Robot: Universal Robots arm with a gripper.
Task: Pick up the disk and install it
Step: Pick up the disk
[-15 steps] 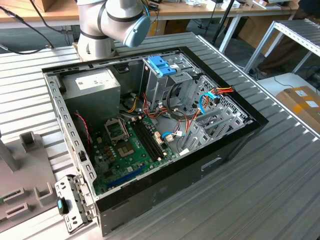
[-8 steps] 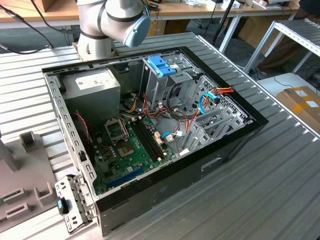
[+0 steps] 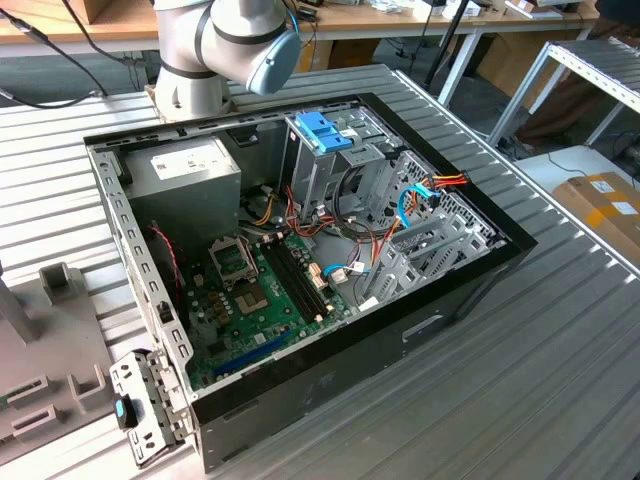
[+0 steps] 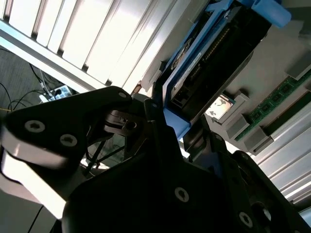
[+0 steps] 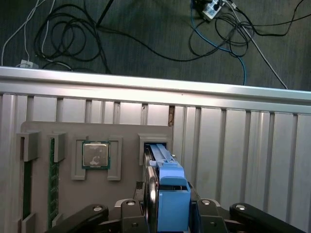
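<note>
The disk [image 5: 167,194] (blue-framed, turned on edge) is clasped between the narrowly set fingers [image 4: 156,133], at the slot of the grey holder [image 5: 97,133] on the worktop [image 5: 243,145].

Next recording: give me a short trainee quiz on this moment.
1. True or false: the disk stands on edge at the grey holder tray.
2. What lies in the tray's square recess beside the disk? A) processor chip B) fan C) screwdriver
3. Which thing is the gripper nearest to?
Key: 1 true; 2 A; 3 the disk.
</note>
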